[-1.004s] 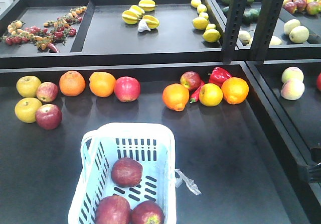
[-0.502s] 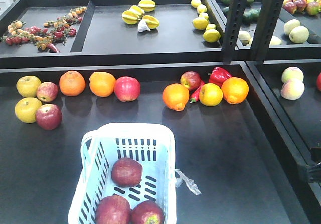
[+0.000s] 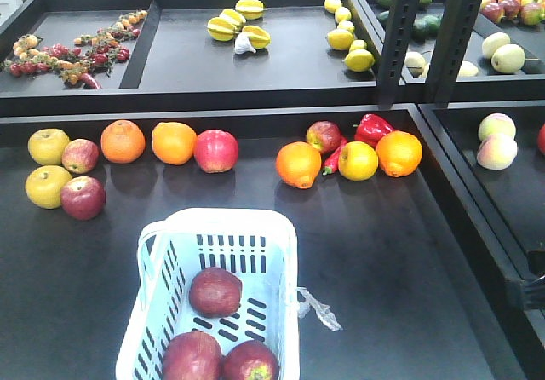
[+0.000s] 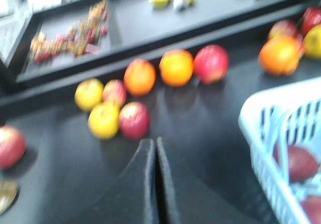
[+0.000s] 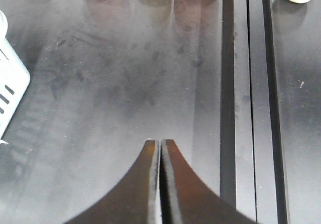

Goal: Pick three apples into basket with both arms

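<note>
A: Largest item first?

B: Black flat display table (image 3: 400, 261), lower tier, with a raised dark shelf (image 3: 255, 65) behind it.

A: Next?

B: Pale blue-white rectangular plastic basket (image 3: 277, 252) with slotted sides, standing at the near edge of the table, a scrap of clear film (image 3: 319, 308) trailing from its right side.

A: Contents?

B: Three dark maroon-red apples (image 3: 215, 291), all inside the basket: one mid-floor, two side by side at the near end, touching each other.

A: Arms?

B: Left gripper (image 4: 155, 156): black fingers pressed together, nothing between them, pointing forward and down over bare table left of the basket. That view is blurred. Right gripper (image 5: 160, 156): fingers likewise pressed together and empty, aimed down at bare table right of the basket, near the dark divider rail (image 5: 228, 83). Neither arm shows in the front view.

A: Smaller stock on the table?

B: Along the back: round oranges (image 3: 123, 141), a bright red apple (image 3: 215, 151), a red bell pepper (image 3: 371, 129), a yellow round fruit (image 3: 358, 160). Far left: two plain yellow apples (image 3: 48, 146) and two small reddish apples (image 3: 83, 198), clustered and touching.
</note>
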Controlling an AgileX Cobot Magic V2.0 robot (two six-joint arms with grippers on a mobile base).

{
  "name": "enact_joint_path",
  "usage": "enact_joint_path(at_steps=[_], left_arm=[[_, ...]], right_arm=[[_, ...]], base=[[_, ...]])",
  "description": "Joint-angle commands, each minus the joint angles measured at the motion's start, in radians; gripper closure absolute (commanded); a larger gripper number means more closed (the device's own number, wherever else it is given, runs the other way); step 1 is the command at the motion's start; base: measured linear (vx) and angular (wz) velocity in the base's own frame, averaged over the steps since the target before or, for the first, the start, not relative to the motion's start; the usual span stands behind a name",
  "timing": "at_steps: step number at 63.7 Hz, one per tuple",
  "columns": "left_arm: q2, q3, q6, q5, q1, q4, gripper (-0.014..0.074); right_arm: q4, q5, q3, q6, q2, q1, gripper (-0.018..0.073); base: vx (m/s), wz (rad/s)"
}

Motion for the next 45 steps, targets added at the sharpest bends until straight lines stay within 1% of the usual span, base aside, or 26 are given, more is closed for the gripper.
enact_joint_path(at_steps=[1,6,9,18,23,29,34,35,40,41,45], left_arm=[[-0.005,-0.019,-0.012,-0.105,0.015,0.020,0.0604],[-0.019,0.000,-0.012,-0.141,0.051,0.019,0.0604],[-0.035,0.019,-0.011,-0.164,0.084,0.009,0.0604],[-0.090,0.091,-0.001,-0.244,0.169,-0.047,0.0604],[-0.124,0.140,0.030,-0.294,0.214,-0.086,0.0604],[-0.164,0.194,0.104,-0.354,0.270,-0.171,0.0604],[-0.189,0.242,0.193,-0.410,0.315,-0.261,0.0604],[-0.194,0.254,0.216,-0.425,0.328,-0.289,0.0604],[-0.214,0.296,0.285,-0.479,0.376,-0.389,0.0604],[-0.220,0.309,0.302,-0.498,0.382,-0.410,0.0604],[-0.240,0.351,0.337,-0.556,0.400,-0.459,0.0604]], right_arm=[[0.003,-0.058,-0.026,-0.001,-0.008,-0.007,0.0568],[0.003,-0.058,-0.026,-0.001,-0.008,-0.007,0.0568],[0.003,-0.058,-0.026,-0.001,-0.008,-0.007,0.0568],[0.003,-0.057,-0.026,-0.001,-0.008,-0.007,0.0568],[0.003,-0.054,-0.026,-0.001,-0.008,-0.007,0.0568],[0.003,-0.054,-0.026,-0.001,-0.008,-0.007,0.0568],[0.003,-0.054,-0.026,-0.001,-0.008,-0.007,0.0568],[0.003,-0.054,-0.026,-0.001,-0.008,-0.007,0.0568],[0.003,-0.054,-0.026,-0.001,-0.008,-0.007,0.0568],[0.003,-0.054,-0.026,-0.001,-0.008,-0.007,0.0568],[0.003,-0.053,-0.026,-0.001,-0.008,-0.007,0.0568]], base=[[0.00,0.00],[0.00,0.00],[0.00,0.00],[0.00,0.00],[0.00,0.00],[0.00,0.00],[0.00,0.00],[0.00,0.00],[0.00,0.00],[0.00,0.00],[0.00,0.00]])
